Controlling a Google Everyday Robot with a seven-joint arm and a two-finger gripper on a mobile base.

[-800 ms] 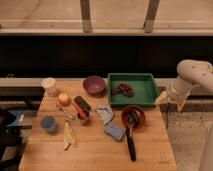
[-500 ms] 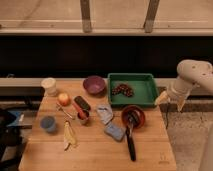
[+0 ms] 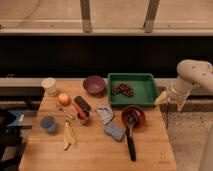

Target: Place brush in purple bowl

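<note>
The brush (image 3: 131,142) has a long slim black handle lying on the wooden table (image 3: 90,155), with its dark head resting in the reddish-brown bowl (image 3: 134,116). The purple bowl (image 3: 94,84) stands at the back middle of the table, left of the green tray (image 3: 142,80). My gripper (image 3: 171,101) hangs off the table's right edge, beside the tray's right front corner. It is open and empty, with pale fingers (image 3: 161,98) pointing down. It is well right of the brush and far from the purple bowl.
The tray holds a dark brown cluster (image 3: 122,90). On the table are a white cup (image 3: 49,86), an apple (image 3: 63,98), a dark block, a small cup with a red object in it, a blue cup (image 3: 48,123), a banana (image 3: 69,135), a grey cloth (image 3: 104,113) and a blue sponge (image 3: 115,132).
</note>
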